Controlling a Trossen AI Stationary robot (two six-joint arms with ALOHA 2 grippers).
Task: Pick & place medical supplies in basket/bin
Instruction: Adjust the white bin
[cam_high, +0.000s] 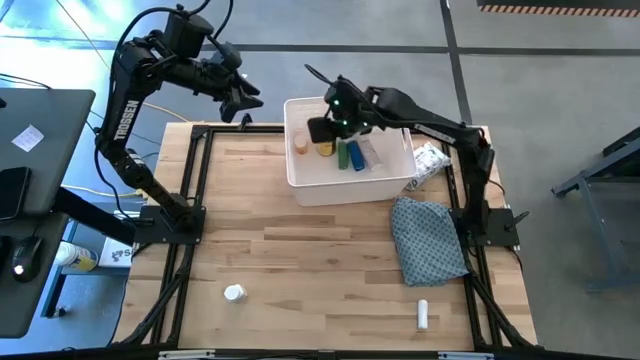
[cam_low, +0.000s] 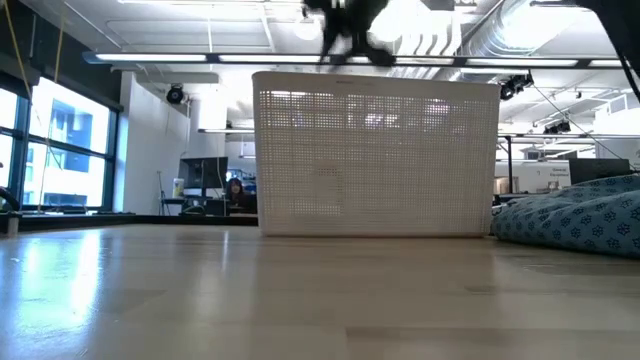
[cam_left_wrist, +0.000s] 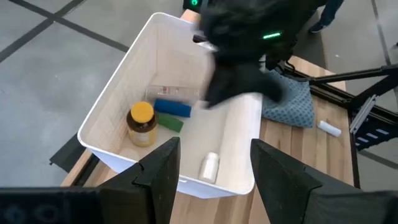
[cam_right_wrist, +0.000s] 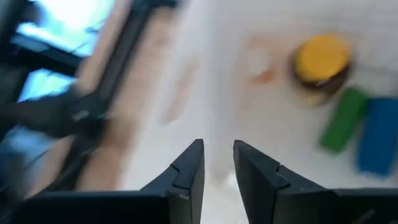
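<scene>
The white bin (cam_high: 300, 185) stands at the table's far middle. In it lie an amber bottle with a yellow cap (cam_left_wrist: 142, 123), a green piece (cam_left_wrist: 169, 122), a blue piece (cam_left_wrist: 172, 107) and a white bottle (cam_left_wrist: 209, 167). My right gripper (cam_high: 322, 130) hangs over the bin's far left part, fingers (cam_right_wrist: 189, 165) a little apart with nothing between them. My left gripper (cam_high: 243, 105) waits open, high beyond the table's far left corner. A white bottle (cam_high: 233, 293) and a white tube (cam_high: 423, 314) lie on the near table, and a crinkly packet (cam_high: 430, 160) lies right of the bin.
A blue-grey patterned cloth (cam_high: 428, 238) lies in a heap on the table's right, just in front of the bin's near right corner. Bare wood spreads over the middle and near left of the table. A desk with a mouse (cam_high: 25, 255) stands off the left edge.
</scene>
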